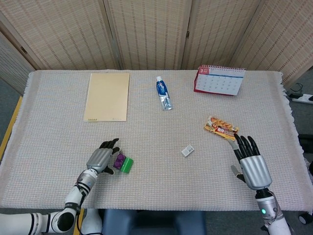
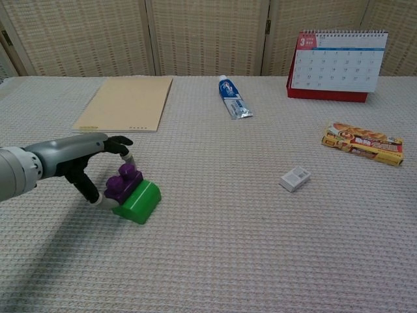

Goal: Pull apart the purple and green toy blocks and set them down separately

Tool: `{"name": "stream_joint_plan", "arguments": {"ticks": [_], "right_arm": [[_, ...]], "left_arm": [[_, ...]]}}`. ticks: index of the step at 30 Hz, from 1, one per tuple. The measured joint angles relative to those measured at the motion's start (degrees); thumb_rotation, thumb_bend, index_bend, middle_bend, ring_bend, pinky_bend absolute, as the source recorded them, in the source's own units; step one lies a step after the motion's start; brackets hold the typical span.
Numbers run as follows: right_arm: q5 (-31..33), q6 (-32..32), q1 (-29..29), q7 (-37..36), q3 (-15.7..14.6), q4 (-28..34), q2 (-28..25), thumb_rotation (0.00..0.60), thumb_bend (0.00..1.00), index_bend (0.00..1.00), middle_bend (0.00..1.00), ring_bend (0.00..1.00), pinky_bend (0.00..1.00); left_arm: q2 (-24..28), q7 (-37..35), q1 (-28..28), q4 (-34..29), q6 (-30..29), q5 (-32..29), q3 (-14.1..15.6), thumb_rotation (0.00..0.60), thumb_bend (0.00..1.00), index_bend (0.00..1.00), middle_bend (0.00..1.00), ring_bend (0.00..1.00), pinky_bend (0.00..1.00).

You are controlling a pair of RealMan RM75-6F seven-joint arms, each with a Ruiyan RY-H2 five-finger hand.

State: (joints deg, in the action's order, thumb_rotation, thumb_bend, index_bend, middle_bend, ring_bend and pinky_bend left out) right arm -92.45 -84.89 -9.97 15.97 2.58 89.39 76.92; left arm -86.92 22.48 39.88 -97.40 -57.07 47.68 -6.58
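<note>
Trouble likeliest: left hand (image 2: 78,158), fingers pinching purple block (image 2: 124,180), may drag green block (image 2: 138,201) along unseparated; right hand (image 1: 253,165) hovers spread, empty.

Table (image 2: 260,261) under a coarse, matt woven cloth; screen panels (image 1: 146,29) along the top of the frame look like ribbed woven reed. Green block (image 2: 137,200) and purple block (image 2: 123,182) smooth glossy plastic; left hand (image 2: 78,153) brushed grey metal with black fingers. Snack packet (image 2: 362,143) printed cardboard; notepad (image 2: 125,102) matt paper.
</note>
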Motion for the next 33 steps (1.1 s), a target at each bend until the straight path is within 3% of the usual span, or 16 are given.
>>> {"name": "stream_joint_plan", "arguments": {"ticks": [13, 21, 26, 33], "right_arm": [[0.35, 1.86, -0.84, -2.33, -0.08, -0.28, 0.21, 0.600, 0.33, 0.03, 0.00, 0.00, 0.00], [0.53, 8.02, -4.85, -18.35, -0.01, -6.37, 3.45, 0.600, 0.33, 0.04, 0.00, 0.00, 0.00], [-0.21, 12.22, -8.53, -32.42, -0.26, -9.96, 6.02, 0.600, 0.33, 0.04, 0.00, 0.00, 0.00], [-0.90, 16.38, -13.19, -43.78, -0.28, -11.26, 8.67, 0.600, 0.33, 0.04, 0.00, 0.00, 0.00]], "left_arm": [[-0.01, -3.98, -1.18, 1.44, -0.42, 2.42, -0.57, 0.600, 0.32, 0.55, 0.08, 0.00, 0.01], [3.05, -8.74, -1.93, -2.08, 0.91, -0.15, -2.99, 0.600, 0.33, 0.55, 0.08, 0.00, 0.02], [4.07, -8.49, -1.20, -3.91, 0.77, -5.36, -5.08, 0.600, 0.34, 0.55, 0.08, 0.00, 0.02], [6.26, -9.68, 0.36, -7.07, 1.44, -12.60, -8.69, 0.600, 0.34, 0.55, 0.09, 0.00, 0.05]]}}
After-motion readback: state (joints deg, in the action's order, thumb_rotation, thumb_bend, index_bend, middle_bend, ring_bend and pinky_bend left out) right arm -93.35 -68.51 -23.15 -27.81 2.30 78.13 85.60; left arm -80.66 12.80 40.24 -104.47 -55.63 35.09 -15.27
